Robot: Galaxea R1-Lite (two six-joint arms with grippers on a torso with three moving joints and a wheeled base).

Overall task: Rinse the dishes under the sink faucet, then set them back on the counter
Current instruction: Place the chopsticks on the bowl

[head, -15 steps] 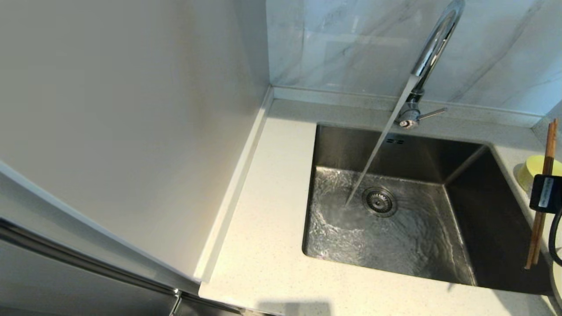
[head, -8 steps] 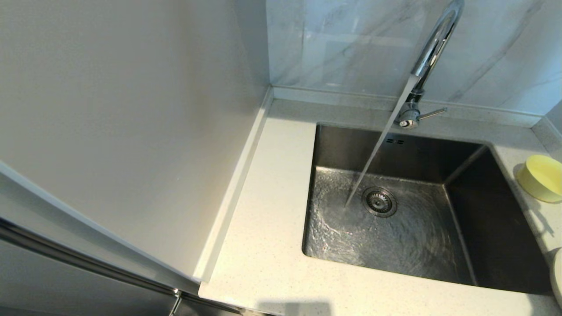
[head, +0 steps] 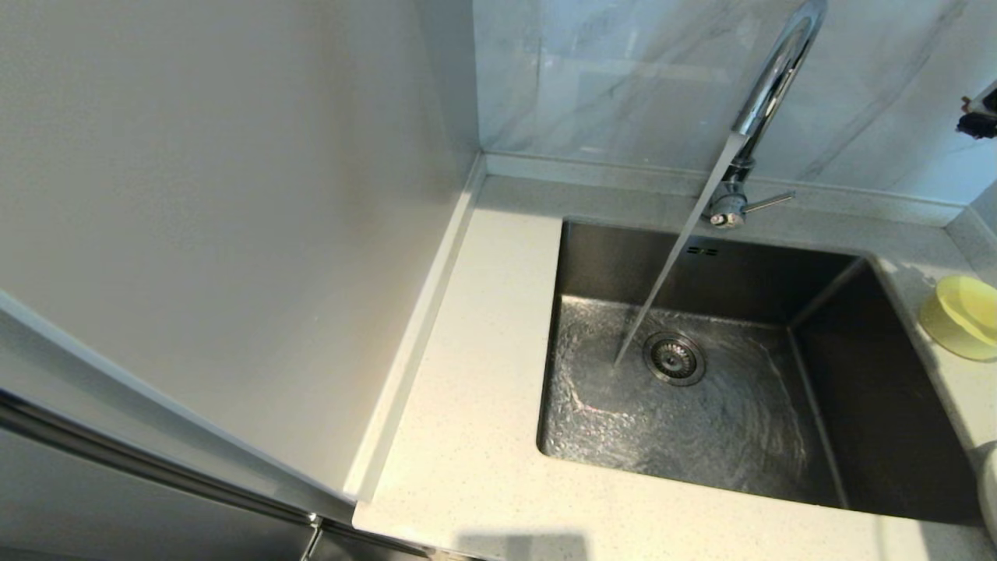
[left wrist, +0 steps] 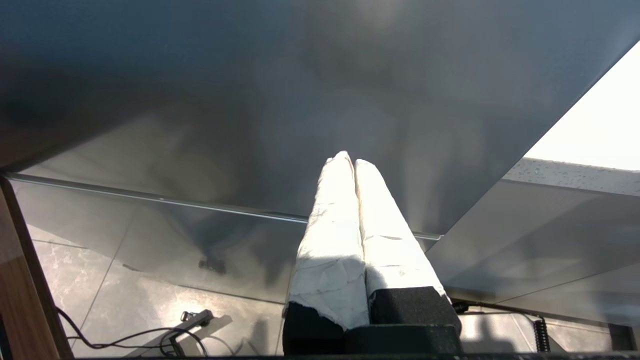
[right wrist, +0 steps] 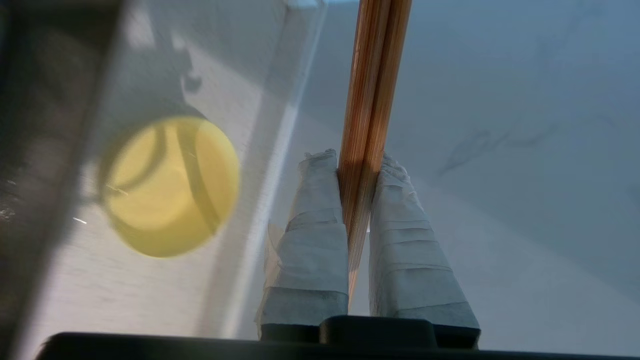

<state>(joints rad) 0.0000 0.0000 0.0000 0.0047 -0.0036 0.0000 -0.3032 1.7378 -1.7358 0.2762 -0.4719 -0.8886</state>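
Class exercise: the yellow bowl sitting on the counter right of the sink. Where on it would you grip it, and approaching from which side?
Probably the rim of the yellow bowl, one finger inside and one outside, coming from above. It rests on the counter with its thin, exposed edge facing up. The right gripper is shut on the chopsticks, so it must first release them.

No legible markings

We find no readable text, label, brand, number or sign on any surface in these views.
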